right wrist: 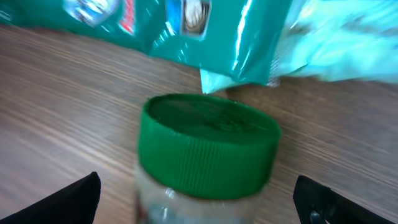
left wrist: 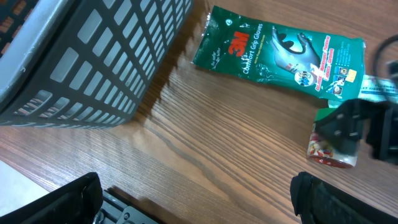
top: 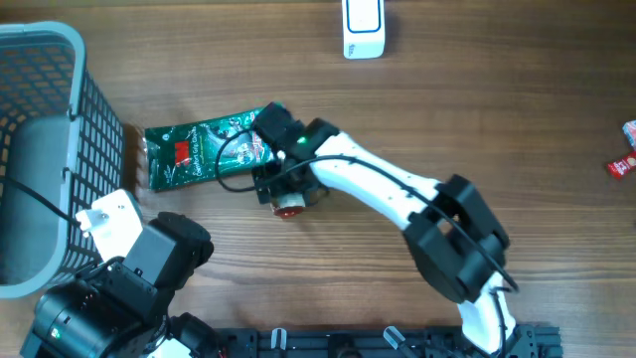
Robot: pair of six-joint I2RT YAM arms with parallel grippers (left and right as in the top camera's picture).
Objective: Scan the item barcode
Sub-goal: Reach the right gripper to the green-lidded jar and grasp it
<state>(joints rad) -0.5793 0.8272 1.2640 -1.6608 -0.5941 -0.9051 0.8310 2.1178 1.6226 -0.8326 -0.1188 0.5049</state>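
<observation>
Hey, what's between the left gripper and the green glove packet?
Nothing but bare wooden table, seen in the left wrist view between the left gripper and the glove packet.

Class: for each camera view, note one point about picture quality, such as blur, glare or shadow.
Overhead: sharp and evenly lit, with small glints on the green glove packet. Left wrist: packet print is crisp, the basket casts a soft shadow on the table. Right wrist: everything is soft; the jar's green lid is blurred and the packet foil shows bright glare.
</observation>
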